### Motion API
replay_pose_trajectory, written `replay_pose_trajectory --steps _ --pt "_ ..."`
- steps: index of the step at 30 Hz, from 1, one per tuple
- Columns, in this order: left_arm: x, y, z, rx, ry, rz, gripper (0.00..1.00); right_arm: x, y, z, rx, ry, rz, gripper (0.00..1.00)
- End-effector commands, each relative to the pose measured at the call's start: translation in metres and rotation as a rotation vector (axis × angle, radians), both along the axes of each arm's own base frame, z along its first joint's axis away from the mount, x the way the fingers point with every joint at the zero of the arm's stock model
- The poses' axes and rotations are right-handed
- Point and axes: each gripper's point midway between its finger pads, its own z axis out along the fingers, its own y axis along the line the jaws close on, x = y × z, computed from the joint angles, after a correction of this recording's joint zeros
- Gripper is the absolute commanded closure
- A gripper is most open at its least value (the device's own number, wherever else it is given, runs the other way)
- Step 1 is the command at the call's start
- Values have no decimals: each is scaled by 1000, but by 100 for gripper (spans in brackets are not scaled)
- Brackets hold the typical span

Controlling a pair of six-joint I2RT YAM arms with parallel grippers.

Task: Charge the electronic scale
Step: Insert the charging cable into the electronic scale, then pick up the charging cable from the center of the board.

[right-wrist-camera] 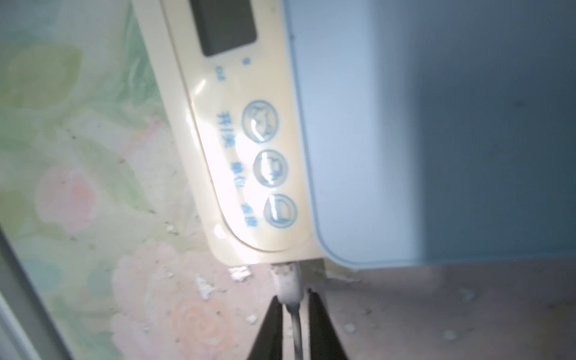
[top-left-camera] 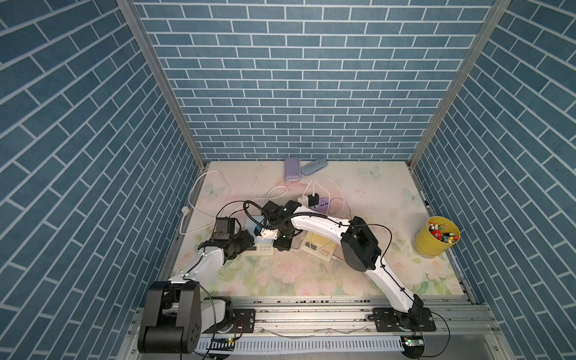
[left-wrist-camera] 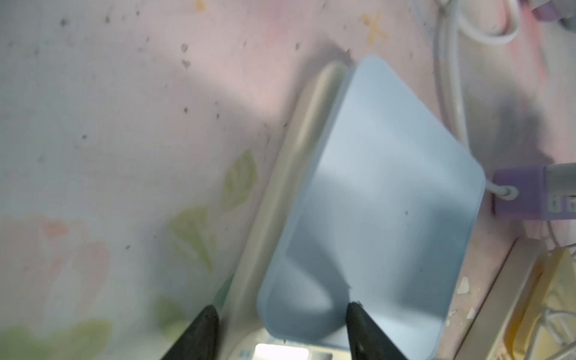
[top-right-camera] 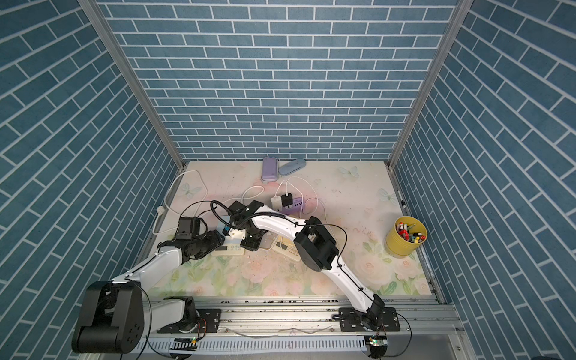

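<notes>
White plug (right-wrist-camera: 287, 279) meets the scale (right-wrist-camera: 218, 149), claw (right-wrist-camera: 293, 294) astride.

The electronic scale (top-left-camera: 261, 248) is mostly hidden in both top views.

Robot lab test cell, not a real room: brick-print wall panels (top-left-camera: 311, 78) on aluminium profile posts (top-left-camera: 162, 81), floral-print tabletop (top-left-camera: 280, 280), arm base plates (top-left-camera: 386, 324) bolted to an extrusion rail (top-left-camera: 311, 314), slotted cable duct (top-left-camera: 311, 344) in front.

2 scales (top-left-camera: 260, 248), 2 cases (top-left-camera: 292, 168), 1 cup (top-left-camera: 431, 247).
</notes>
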Motion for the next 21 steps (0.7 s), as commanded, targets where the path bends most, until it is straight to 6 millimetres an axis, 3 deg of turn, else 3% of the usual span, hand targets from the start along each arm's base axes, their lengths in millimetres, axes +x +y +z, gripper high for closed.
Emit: replay_pose_trajectory --steps 1,5,10,12,14,17,21 --pt "-26 18 -1 116 131 27 30 19 19 52 196 -112 7 67" --pt "-4 26 23 161 61 36 28 14 -4 78 223 -154 -29 58" --pt "10 20 36 150 36 -2 27 6 -25 108 280 -189 -90 55" --pt "9 16 35 138 38 -25 27 8 -35 121 307 -215 -127 54" --pt "17 10 50 135 -5 -64 28 16 -50 135 341 -242 -210 54" --pt "21 -8 62 171 -42 -171 28 46 -93 144 346 -292 -427 54" --pt "29 -44 84 245 -140 -340 28 74 -163 128 288 -318 -705 53"
